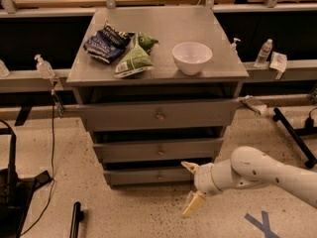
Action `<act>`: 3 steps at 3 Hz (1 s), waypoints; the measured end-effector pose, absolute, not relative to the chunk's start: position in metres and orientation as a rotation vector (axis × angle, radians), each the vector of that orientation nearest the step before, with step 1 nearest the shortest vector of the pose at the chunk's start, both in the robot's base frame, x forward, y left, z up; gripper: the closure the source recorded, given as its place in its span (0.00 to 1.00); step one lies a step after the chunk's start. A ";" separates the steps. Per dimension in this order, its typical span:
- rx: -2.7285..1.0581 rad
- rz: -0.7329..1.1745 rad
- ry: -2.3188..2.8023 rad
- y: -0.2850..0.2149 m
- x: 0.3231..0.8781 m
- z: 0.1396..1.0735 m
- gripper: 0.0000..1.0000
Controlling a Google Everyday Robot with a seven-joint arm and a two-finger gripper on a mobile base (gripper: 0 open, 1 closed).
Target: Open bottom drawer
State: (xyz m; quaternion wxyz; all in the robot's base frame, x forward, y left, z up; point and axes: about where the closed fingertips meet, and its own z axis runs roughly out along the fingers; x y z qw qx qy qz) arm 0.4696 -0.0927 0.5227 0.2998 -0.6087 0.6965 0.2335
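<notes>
The bottom drawer (143, 175) is the narrowest grey front, lowest of three on the grey metal cabinet (157, 98), with a small round knob (159, 174) at its centre. Its front sits near flush with the cabinet base. My gripper (191, 188) hangs at the end of the white arm (267, 175), just right of that knob and slightly in front of the drawer front. Its two cream fingers (192, 204) are spread apart, one pointing up toward the drawer and one down toward the floor, with nothing between them.
On the cabinet top lie a blue chip bag (105, 43), a green bag (135, 57) and a white bowl (192, 57). The top drawer (158, 115) and middle drawer (159, 150) sit above. Black stand legs (296, 135) are at right, black gear (15, 192) at left.
</notes>
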 end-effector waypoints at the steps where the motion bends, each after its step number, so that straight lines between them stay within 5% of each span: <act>1: -1.619 0.658 1.888 -0.091 0.481 0.486 0.00; 3: -1.653 0.688 1.910 -0.111 0.520 0.323 0.00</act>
